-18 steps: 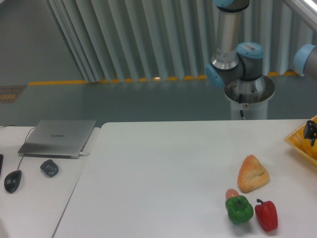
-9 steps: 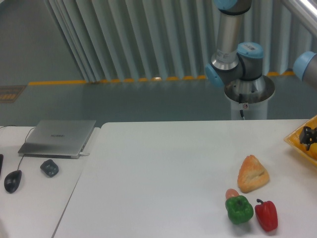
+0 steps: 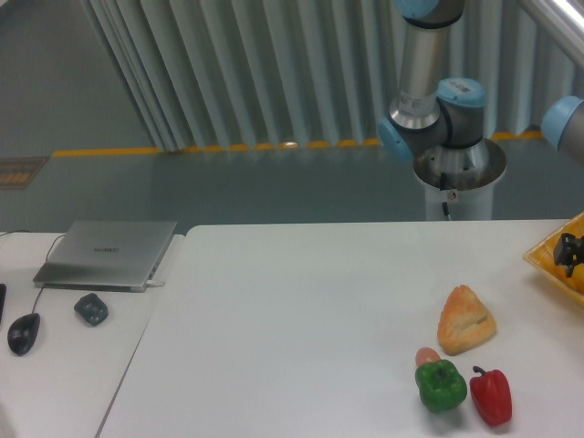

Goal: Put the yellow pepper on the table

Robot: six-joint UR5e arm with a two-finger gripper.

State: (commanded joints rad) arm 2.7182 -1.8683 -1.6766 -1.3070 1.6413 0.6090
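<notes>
One laptop is seen at far left, beside the table. Arm links rise behind it — the gripper is lowered over the yellow basket, its jaw state undeterminable. Yellow pepper is glimpsed there, cropped.

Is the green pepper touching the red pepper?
Apart. The camera view shows a thin strip of white table between the green pepper and the red pepper.

Yellow pepper: you see only a yellow sliver at frame's right edge, mostly hidden | table: white, smooth, rounded corners.
</notes>
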